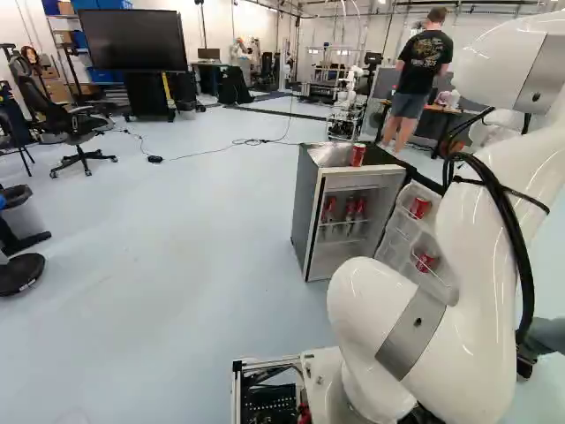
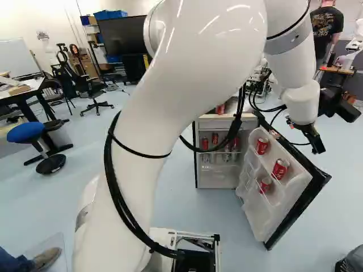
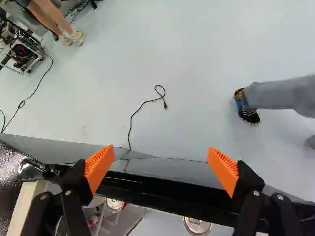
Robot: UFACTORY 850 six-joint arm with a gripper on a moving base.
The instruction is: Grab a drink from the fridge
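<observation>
Presently, we list one end effector (image 3: pixel 161 149), fingers wide apart, nothing between them, poised above the top edge of the open door (image 2: pixel 262 221).

Step in hand, as we judge it: reach a drink in the door. We should lift clear of that edge, shift to its shelved side, line the fingers up either side of one can, then descend straight and close gently. Coming down where we are risks striking the door or swinging it.

Containers:
- Door racks, below the end effector and on the door's inner side: three red cans, namely a front can (image 2: pixel 280 168), a rear can (image 2: pixel 262 145) and a lower can (image 2: pixel 265 184).
- Fridge (image 1: pixel 305 221), farther off beyond the hinge: red cans (image 2: pixel 205 143) standing on its shelf.
- Fridge top: one loose can (image 1: pixel 357 155).
</observation>
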